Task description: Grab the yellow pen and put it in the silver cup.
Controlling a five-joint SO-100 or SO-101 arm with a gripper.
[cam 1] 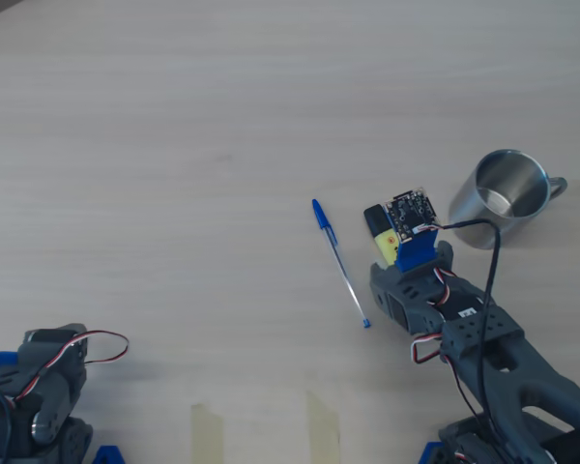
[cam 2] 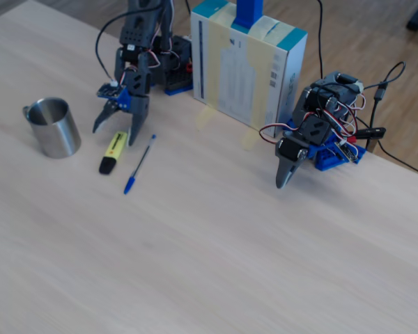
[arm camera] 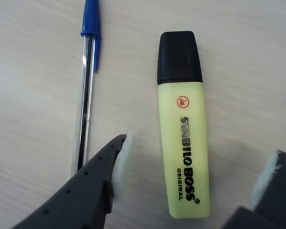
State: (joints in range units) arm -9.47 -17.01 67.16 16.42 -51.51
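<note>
While our claw (arm camera: 195,179) stood wide open and empty astride the pen (arm camera: 182,124), that pen lay flat on the tabletop (cam 1: 174,145), the cup (cam 1: 500,196) at two o'clock overhead.

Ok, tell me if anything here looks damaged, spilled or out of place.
Nothing stands out. The pale-yellow highlighter with black cap lies flat and intact beside the blue-capped clear ballpoint, the open gripper straddles it, and the shiny steel mug stands upright.

Overhead: yellow pen (cam 1: 378,235) half-hidden (wrist camera (cam 1: 411,215))
</note>
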